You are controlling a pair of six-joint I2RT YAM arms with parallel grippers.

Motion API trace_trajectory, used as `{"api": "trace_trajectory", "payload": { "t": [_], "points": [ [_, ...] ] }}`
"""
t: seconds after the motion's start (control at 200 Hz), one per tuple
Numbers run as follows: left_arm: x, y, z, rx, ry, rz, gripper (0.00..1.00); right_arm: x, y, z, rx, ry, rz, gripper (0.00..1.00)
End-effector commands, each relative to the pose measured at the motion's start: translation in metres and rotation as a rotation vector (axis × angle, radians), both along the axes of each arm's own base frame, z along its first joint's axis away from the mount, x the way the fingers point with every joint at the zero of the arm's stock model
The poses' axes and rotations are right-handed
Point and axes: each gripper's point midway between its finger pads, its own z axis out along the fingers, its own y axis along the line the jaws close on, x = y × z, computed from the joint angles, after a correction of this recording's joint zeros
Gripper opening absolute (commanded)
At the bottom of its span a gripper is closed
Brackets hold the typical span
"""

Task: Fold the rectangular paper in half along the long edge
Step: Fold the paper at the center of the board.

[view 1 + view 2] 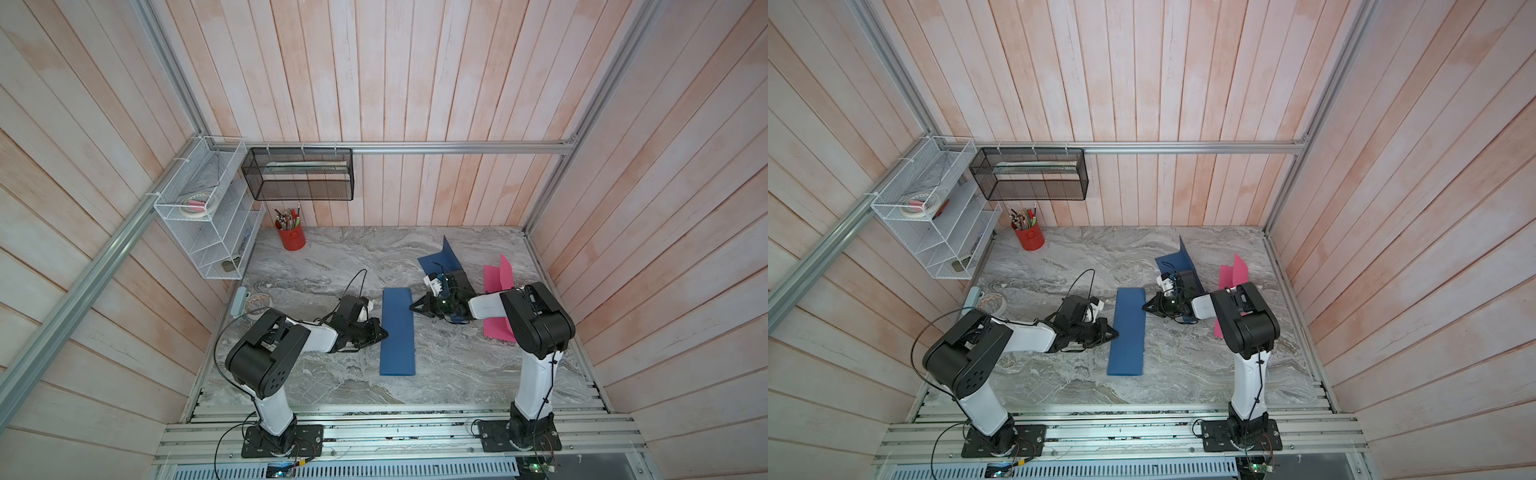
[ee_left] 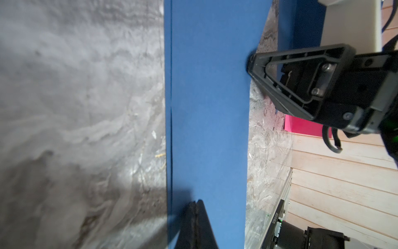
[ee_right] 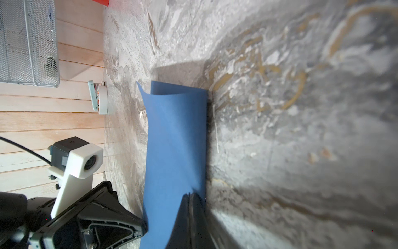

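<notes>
The blue rectangular paper [image 1: 398, 332] [image 1: 1127, 332] lies folded into a long narrow strip in the middle of the marble table. My left gripper [image 1: 384, 332] [image 1: 1115, 333] is shut, its tip resting on the strip's left long edge, where two layers meet [image 2: 171, 129]. In the left wrist view the closed left gripper [image 2: 197, 202] lies over the paper [image 2: 209, 107]. My right gripper [image 1: 412, 307] [image 1: 1144, 307] is also shut, its tip touching the strip's right long edge nearer the far end. The right wrist view shows the right gripper [image 3: 190, 195] by the creased edge, and the paper's [image 3: 175, 140] top layer curls up at the far end.
A second blue sheet [image 1: 442, 259] stands bent up behind the right gripper, and a pink sheet [image 1: 496, 282] lies beside the right arm. A red pencil cup [image 1: 291, 237], a white wire shelf [image 1: 208, 216], a black mesh basket [image 1: 299, 174] and a tape roll [image 1: 257, 302] are at the back left.
</notes>
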Motion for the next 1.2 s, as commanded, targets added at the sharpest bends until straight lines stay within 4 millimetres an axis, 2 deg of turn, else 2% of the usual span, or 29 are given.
{"api": "trace_trajectory", "payload": {
  "t": [0.0,0.115,0.335,0.4,0.465,0.63,0.835,0.975,1.195],
  "points": [
    [-0.048,0.044,-0.065,0.251,0.219,0.029,0.00,-0.011,-0.009,-0.029,-0.059,0.068,-0.010,0.00],
    [-0.028,0.034,-0.038,0.204,0.136,0.037,0.00,-0.015,-0.012,-0.035,-0.082,0.078,-0.011,0.00],
    [0.030,0.019,0.041,0.082,-0.066,0.069,0.00,-0.014,-0.012,-0.033,-0.085,0.071,-0.013,0.00],
    [0.044,0.015,0.054,0.060,-0.096,0.062,0.00,-0.014,-0.012,-0.034,-0.086,0.074,-0.011,0.00],
    [0.055,0.010,0.058,0.054,-0.108,0.051,0.00,-0.015,-0.010,-0.034,-0.085,0.076,-0.004,0.00],
    [0.075,-0.009,0.051,0.021,-0.100,0.018,0.00,-0.018,-0.005,-0.034,-0.085,0.077,0.010,0.00],
    [0.081,-0.018,0.026,0.010,-0.050,0.003,0.00,-0.018,0.000,-0.031,-0.079,0.072,0.020,0.00],
    [0.075,-0.011,0.007,0.053,-0.017,0.009,0.00,-0.018,0.005,-0.031,-0.073,0.075,0.032,0.00],
    [0.056,0.008,-0.025,0.134,0.052,0.037,0.00,-0.018,0.000,-0.034,-0.084,0.089,0.012,0.00]
  ]
}}
